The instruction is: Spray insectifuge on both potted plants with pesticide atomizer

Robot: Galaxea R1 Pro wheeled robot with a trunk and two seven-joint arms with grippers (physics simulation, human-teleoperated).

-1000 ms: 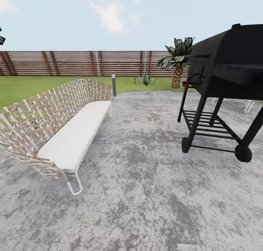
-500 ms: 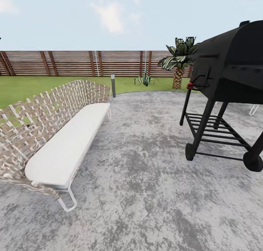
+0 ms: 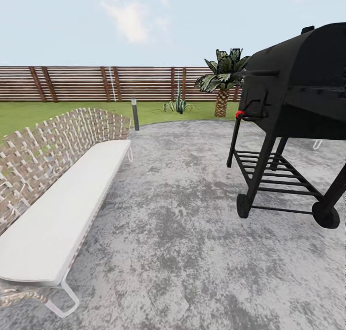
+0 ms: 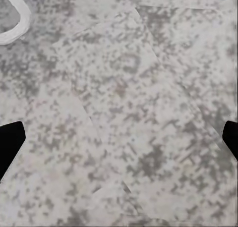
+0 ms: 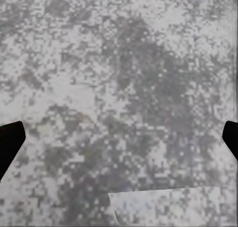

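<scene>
The pesticide atomizer is out of view. A small rosette of pointed green leaves (image 3: 178,104) stands far off on the lawn before the fence; it is too small to tell whether it sits in a pot. In the left wrist view my left gripper (image 4: 119,142) hangs open over mottled grey patio stone, its black fingertips (image 4: 10,143) at the picture's two sides with nothing between them. My right gripper (image 5: 119,143) is open the same way above the paving, with dark fingertips (image 5: 9,141) wide apart.
A woven bench with a white cushion (image 3: 62,210) runs along the left. A black wheeled grill (image 3: 298,104) with a red knob (image 3: 239,114) stands at the right. Grey patio (image 3: 182,214) lies between them. Beyond are a lamp post (image 3: 135,114), a palm (image 3: 222,82), lawn and slatted fence (image 3: 96,83).
The whole picture has shifted: the camera has moved forward and turned a little right. The bench now reaches the bottom left corner and the grill looms larger.
</scene>
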